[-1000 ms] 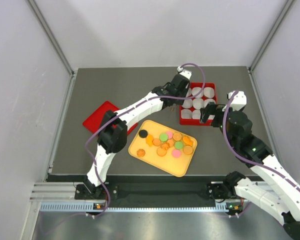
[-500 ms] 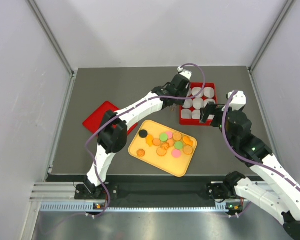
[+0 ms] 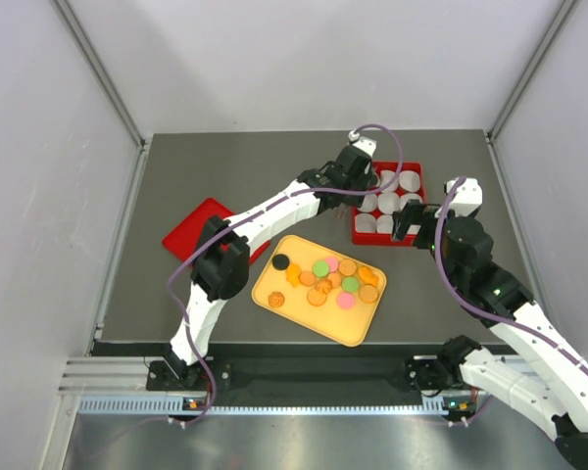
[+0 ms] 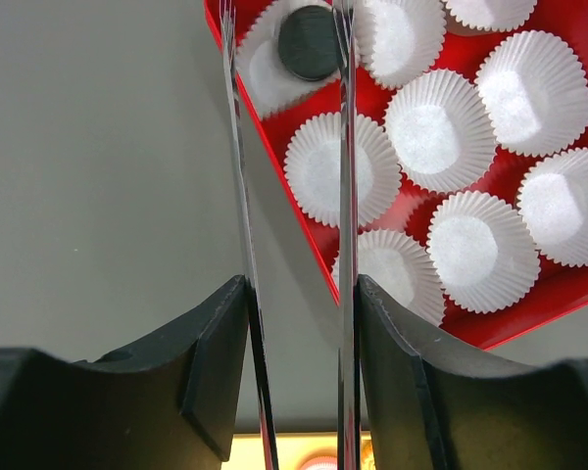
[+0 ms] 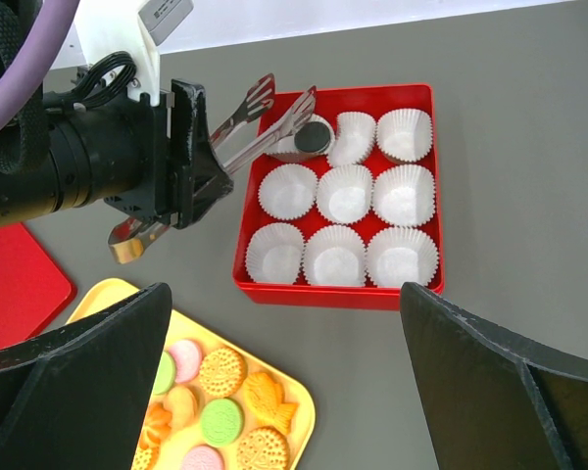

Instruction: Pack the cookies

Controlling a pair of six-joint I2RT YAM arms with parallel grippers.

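Black cookie (image 4: 308,43) lies in the red box's (image 5: 339,294) eleven-o'clock paper cup (image 5: 292,145); we judge one packed, eight cups vacant. Left gripper (image 4: 289,39) tongs stand parted, empty. Remaining cookies (image 3: 331,278) occupy the yellow tray (image 3: 309,323). Right gripper (image 5: 284,382) wide open, empty.

You see two white-shelled robot arms (image 3: 274,211) with black joints, each trailing a purple cable (image 3: 387,132). Thin silver metal tong fingers (image 4: 237,147) extend from black gripper mounts (image 4: 216,362).
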